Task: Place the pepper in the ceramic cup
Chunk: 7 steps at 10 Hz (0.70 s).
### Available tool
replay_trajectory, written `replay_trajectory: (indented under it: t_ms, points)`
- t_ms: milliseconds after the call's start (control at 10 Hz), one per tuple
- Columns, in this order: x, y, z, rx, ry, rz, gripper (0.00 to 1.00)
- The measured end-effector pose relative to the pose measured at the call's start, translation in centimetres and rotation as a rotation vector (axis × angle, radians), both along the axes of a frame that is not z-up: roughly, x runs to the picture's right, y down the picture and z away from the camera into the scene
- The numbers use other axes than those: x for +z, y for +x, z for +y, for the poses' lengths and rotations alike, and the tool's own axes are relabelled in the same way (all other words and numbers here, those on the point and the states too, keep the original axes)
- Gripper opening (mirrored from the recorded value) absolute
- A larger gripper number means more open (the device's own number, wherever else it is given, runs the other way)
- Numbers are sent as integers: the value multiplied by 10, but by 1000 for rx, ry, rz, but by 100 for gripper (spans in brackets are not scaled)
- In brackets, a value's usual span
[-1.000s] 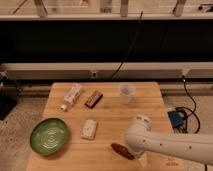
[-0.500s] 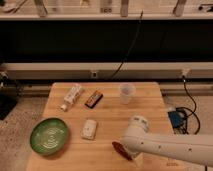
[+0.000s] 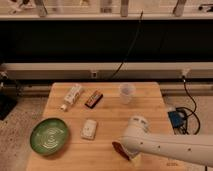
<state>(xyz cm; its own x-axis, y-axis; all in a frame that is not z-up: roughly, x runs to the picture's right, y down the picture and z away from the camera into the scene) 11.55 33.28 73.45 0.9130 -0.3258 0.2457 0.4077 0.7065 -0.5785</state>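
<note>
The pepper lies near the front edge of the wooden table; only a small dark red part of it shows beside the white arm. My gripper is at the end of that arm, directly over the pepper and covering most of it. The ceramic cup stands upright and pale at the back right of the table, well beyond the gripper.
A wide green bowl sits at the front left. A white bottle and a dark bar with an orange edge lie at the back left. A small white packet lies mid-table. A blue box and cables lie on the floor to the right.
My arm has moved slightly left over the pepper, which now shows less than before. The other things have not moved.
</note>
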Motion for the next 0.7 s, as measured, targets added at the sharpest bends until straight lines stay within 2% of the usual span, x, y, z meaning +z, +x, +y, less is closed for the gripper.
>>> replay_trajectory:
  t_ms: [400,700]
  points:
    - [9,-6,6,67,-25,60,80]
    - [11,-8,2,141,-9,109,80]
